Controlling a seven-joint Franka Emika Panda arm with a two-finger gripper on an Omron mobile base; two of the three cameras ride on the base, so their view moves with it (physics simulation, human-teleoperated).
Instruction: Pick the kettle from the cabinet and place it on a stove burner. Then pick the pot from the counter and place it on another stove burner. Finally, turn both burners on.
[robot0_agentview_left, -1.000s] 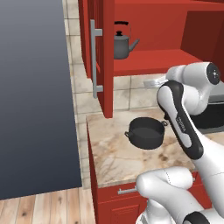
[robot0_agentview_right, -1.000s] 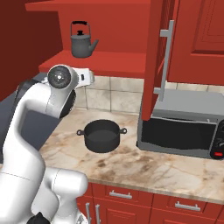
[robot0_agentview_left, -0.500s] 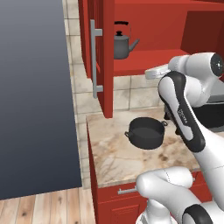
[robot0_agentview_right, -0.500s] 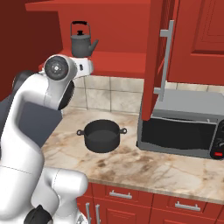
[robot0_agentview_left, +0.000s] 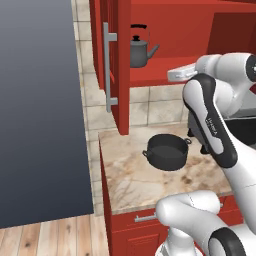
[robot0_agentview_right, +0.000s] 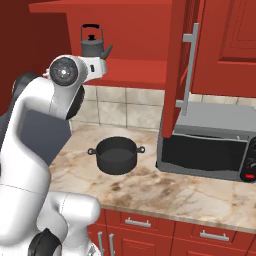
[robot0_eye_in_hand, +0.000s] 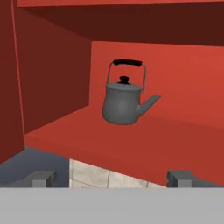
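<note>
The dark grey kettle (robot0_eye_in_hand: 123, 103) stands upright on the red shelf of the open cabinet (robot0_eye_in_hand: 109, 138), spout to the right in the hand view. It also appears at the back of the shelf as the kettle (robot0_agentview_left: 139, 50) (robot0_agentview_right: 94, 46). My gripper (robot0_eye_in_hand: 112, 178) is open and empty. It hovers just outside the shelf's front edge, level with it and well short of the kettle. My hand (robot0_agentview_left: 176, 74) sits in front of the kettle. The black pot (robot0_agentview_left: 167, 151) (robot0_agentview_right: 116, 155) rests on the marbled counter (robot0_agentview_left: 132, 185) below. The stove burners are out of view.
The cabinet door (robot0_agentview_left: 120, 65) stands open with its long grey bar handle (robot0_agentview_left: 107, 67) (robot0_agentview_right: 187, 65). A grey microwave (robot0_agentview_right: 210, 145) sits on the counter right of the pot. A tall dark panel (robot0_agentview_left: 40, 110) fills the left side. Tiled wall (robot0_agentview_right: 125, 107) runs behind the counter.
The arm has lifted the hand from above the pot up to shelf height in front of the cabinet. The kettle and pot have not moved. The gripper stays open.
</note>
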